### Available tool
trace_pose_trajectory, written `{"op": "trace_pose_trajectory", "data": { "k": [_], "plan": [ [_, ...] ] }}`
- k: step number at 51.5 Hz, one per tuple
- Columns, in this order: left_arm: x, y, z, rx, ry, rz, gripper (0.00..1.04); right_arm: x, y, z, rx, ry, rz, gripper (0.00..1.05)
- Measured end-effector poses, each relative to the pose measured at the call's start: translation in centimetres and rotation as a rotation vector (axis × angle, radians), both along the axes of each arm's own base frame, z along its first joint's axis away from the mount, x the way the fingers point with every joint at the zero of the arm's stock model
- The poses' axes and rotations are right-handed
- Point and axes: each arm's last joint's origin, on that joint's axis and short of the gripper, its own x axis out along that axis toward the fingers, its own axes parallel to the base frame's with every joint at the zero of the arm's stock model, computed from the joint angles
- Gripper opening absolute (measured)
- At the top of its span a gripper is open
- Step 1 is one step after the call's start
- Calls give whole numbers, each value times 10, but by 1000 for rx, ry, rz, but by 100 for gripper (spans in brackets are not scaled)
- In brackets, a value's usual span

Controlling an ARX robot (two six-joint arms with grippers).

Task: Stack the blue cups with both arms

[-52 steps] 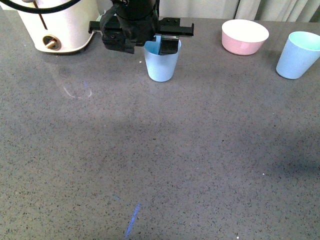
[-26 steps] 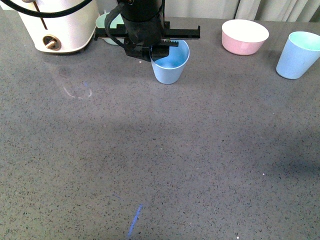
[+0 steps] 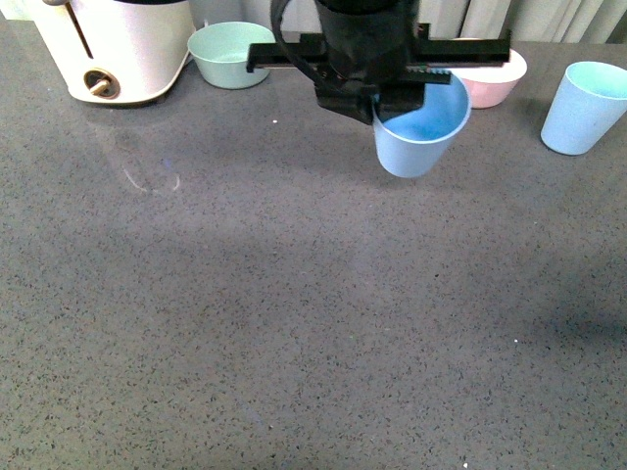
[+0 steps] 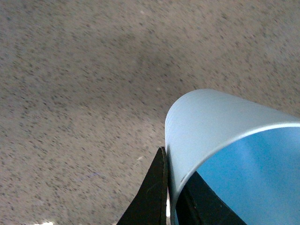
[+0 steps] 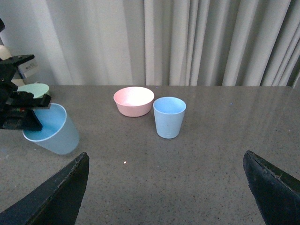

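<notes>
One blue cup (image 3: 421, 137) hangs tilted above the table, its rim wall pinched by my left gripper (image 3: 384, 106), which is shut on it. In the left wrist view one black finger (image 4: 152, 197) lies outside the cup (image 4: 220, 131) and the other inside. The held cup (image 5: 52, 130) is also in the right wrist view, off to one side. The second blue cup (image 3: 585, 106) stands upright at the table's far right, and in the right wrist view this cup (image 5: 169, 117) is ahead of my right gripper (image 5: 164, 190). That gripper is open and empty, well above the table; it does not show in the front view.
A pink bowl (image 3: 495, 86) sits at the back, partly behind the left arm, between the two cups. A green bowl (image 3: 227, 54) and a white appliance (image 3: 118, 49) stand at the back left. Curtains (image 5: 187, 42) hang behind the table's far edge.
My left gripper has carried the blue cup to the right and nearer the camera, tilting it. The green bowl behind it has come into sight.
</notes>
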Motion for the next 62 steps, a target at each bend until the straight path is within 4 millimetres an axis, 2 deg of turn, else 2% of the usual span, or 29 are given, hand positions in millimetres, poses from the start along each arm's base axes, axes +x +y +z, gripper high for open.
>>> {"op": "trace_pose_trajectory", "data": {
  "k": [7, 14, 24, 36, 42, 48, 53, 62],
  "plan": [
    [-18, -16, -9, 15, 25, -44, 2, 0, 0, 0, 0, 0, 0, 96],
    [-23, -24, -16, 23, 40, -50, 2, 0, 0, 0, 0, 0, 0, 96],
    [-18, -28, -33, 62, 64, -38, 2, 0, 0, 0, 0, 0, 0, 96],
    [-12, -29, -34, 61, 65, -27, 2, 0, 0, 0, 0, 0, 0, 96],
    [-11, -29, -34, 56, 65, -25, 15, 0, 0, 0, 0, 0, 0, 96],
    [-11, -30, -33, 43, 59, -24, 37, 0, 0, 0, 0, 0, 0, 96],
    [-10, -30, -32, 39, 53, -23, 49, 0, 0, 0, 0, 0, 0, 96],
    [-13, -23, -15, 12, 15, -8, 81, 0, 0, 0, 0, 0, 0, 96]
  ]
}}
